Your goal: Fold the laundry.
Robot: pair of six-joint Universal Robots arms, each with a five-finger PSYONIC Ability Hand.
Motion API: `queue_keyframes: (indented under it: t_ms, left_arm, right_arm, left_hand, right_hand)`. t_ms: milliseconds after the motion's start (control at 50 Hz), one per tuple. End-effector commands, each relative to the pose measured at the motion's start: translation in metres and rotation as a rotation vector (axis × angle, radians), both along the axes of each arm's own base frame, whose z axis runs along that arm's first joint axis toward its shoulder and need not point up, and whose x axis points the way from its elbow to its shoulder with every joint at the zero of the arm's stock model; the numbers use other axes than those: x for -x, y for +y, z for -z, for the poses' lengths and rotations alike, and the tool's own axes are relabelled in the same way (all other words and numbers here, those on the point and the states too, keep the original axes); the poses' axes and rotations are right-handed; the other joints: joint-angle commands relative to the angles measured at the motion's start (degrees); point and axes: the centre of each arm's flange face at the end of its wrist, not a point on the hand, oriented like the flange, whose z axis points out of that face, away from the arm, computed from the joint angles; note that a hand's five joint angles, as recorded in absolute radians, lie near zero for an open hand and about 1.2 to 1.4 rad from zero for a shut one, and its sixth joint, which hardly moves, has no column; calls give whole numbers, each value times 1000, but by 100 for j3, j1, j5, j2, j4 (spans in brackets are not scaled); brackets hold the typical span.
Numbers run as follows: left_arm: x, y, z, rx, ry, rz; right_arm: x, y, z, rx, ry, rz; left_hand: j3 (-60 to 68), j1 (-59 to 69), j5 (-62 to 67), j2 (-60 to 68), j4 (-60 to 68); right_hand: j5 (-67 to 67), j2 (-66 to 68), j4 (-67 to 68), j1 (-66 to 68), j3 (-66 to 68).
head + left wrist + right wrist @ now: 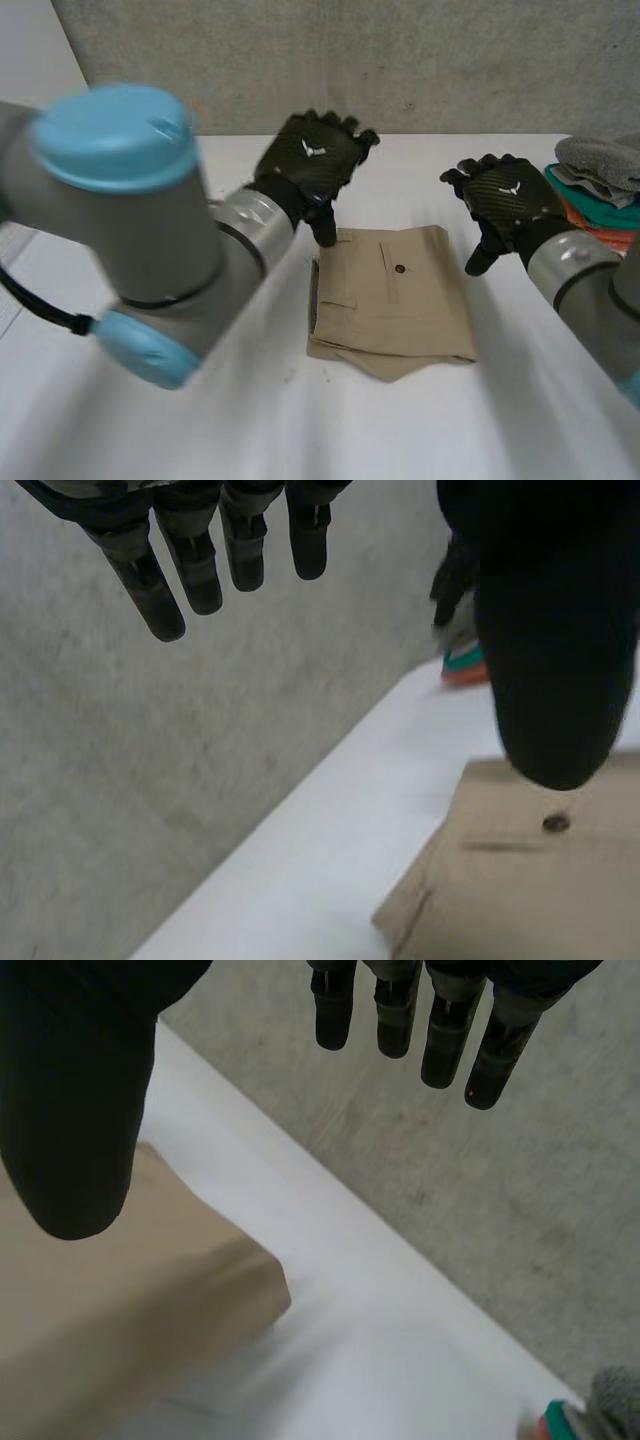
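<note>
Khaki trousers [392, 300] lie folded on the surface [420, 430], our left hand [310, 160] and right hand [505, 198] hovering by their far corners, a stack of folded clothes [598, 190] beside the right. Left wrist: fingers [200, 565] straight, released, thumb over the pocket button [556, 823]. Right wrist: fingers [395, 1020] equally relaxed, holding nothing. We judge this piece folded; stacking it remains.

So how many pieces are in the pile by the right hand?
3 visible: grey cloth on top, teal cloth under it, orange cloth lowest; more may be hidden.
</note>
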Motion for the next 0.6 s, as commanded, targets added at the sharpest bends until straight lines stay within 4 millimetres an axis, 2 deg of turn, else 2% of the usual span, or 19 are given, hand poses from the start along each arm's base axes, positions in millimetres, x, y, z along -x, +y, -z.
queue_keyframes:
  t_ms: [20,120,160,240,320,600]
  left_arm:
    - [-29,25,-15,-131,-33,207]
    - [-33,32,-20,-151,-38,244]
    - [-34,34,-24,-144,-29,245]
    - [-36,38,-29,-135,-22,247]
    - [-36,40,-25,-146,-26,249]
    - [-35,40,-22,-148,-26,254]
  right_arm:
    - [-12,50,39,-57,27,-85]
    - [-20,56,94,-133,60,-115]
    - [-22,56,105,-136,62,-116]
    - [-27,50,110,-91,54,-123]
    - [-29,46,123,-96,63,-124]
    - [-42,21,121,-42,49,-124]
  left_hand:
    - [-71,72,-93,-21,-14]
    - [-4,139,-25,46,53]
    - [-4,139,-25,46,53]
    - [-4,139,-25,46,53]
    - [-4,139,-25,46,53]
    - [-21,122,-42,30,36]
  right_hand:
    - [-331,-278,-344,56,-220]
    - [-331,-278,-344,56,-220]
    - [-331,-278,-344,56,-220]
    - [-331,-278,-344,56,-220]
    - [-331,-278,-344,56,-220]
    - [-331,-278,-344,56,-220]
